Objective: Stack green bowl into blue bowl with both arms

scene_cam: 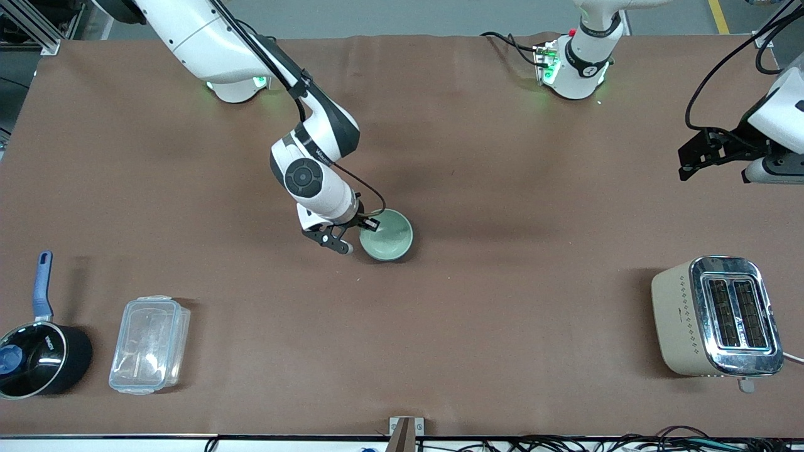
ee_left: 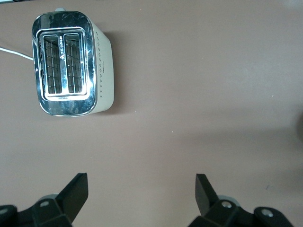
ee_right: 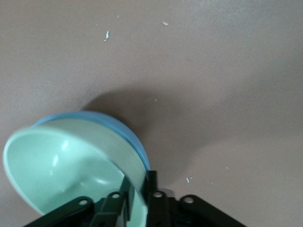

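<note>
The pale green bowl sits at the middle of the table, nested in the blue bowl. Only a blue band of the blue bowl's outside shows, under the green rim, in the right wrist view. My right gripper is shut on the green bowl at its rim, on the side toward the right arm's end. One finger is inside the bowl and the other is outside. My left gripper is open and empty. It waits in the air over the left arm's end of the table, and its wrist view shows bare cloth between its fingertips.
A cream and chrome toaster stands at the left arm's end, near the front camera, and shows in the left wrist view. A clear plastic lidded box and a black saucepan with a blue handle are at the right arm's end.
</note>
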